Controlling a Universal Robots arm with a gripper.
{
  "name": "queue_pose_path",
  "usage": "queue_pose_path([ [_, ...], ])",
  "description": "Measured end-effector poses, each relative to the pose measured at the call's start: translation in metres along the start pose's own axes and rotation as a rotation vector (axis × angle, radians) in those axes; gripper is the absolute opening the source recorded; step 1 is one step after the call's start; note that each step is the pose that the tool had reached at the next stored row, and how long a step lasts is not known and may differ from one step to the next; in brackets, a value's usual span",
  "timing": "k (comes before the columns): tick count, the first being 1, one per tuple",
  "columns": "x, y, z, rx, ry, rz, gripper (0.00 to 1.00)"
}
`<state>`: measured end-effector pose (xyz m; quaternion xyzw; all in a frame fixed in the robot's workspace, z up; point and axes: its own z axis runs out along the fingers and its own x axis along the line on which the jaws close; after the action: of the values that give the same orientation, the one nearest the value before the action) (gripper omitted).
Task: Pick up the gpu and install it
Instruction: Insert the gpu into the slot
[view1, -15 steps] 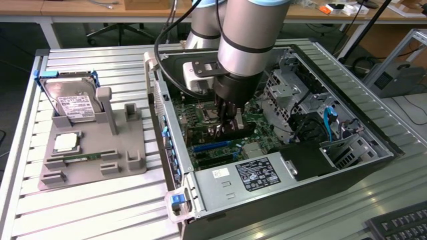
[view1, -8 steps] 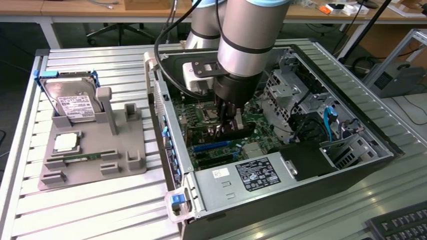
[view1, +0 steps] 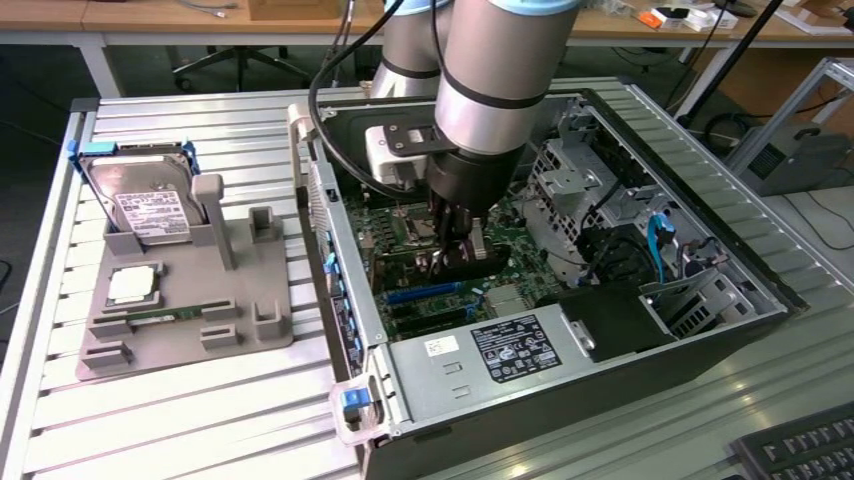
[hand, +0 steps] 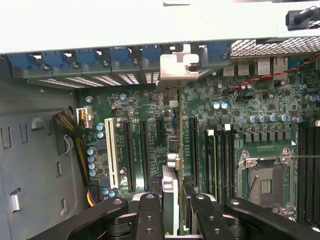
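Observation:
My gripper (view1: 461, 250) reaches down into the open computer case (view1: 747, 290), over the green motherboard (view1: 514, 235). It is shut on the gpu (view1: 427, 268), a thin dark card held upright just above the expansion slots (view1: 427, 295). In the wrist view the gpu (hand: 171, 165) appears edge-on between my black fingers (hand: 150, 215). Its silvery bracket (hand: 177, 67) sits against the rear slot openings of the case, and the card's lower edge lines up with a black slot (hand: 192, 145).
A grey holder (view1: 260, 330) at the exterior view's left carries a hard drive (view1: 147, 205), a processor (view1: 134, 285) and a memory stick (view1: 160, 318). A power supply (view1: 501, 350) fills the case's near end. The processor socket (hand: 265, 182) stands beside the slots. A keyboard (view1: 801, 450) lies nearby.

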<state>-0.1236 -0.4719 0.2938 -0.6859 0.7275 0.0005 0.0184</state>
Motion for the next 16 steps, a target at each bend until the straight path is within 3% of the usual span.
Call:
queue_pose_path([
  [16, 0.0001, 0.0001, 0.0043, 0.0, 0.0, 0.0, 0.27],
])
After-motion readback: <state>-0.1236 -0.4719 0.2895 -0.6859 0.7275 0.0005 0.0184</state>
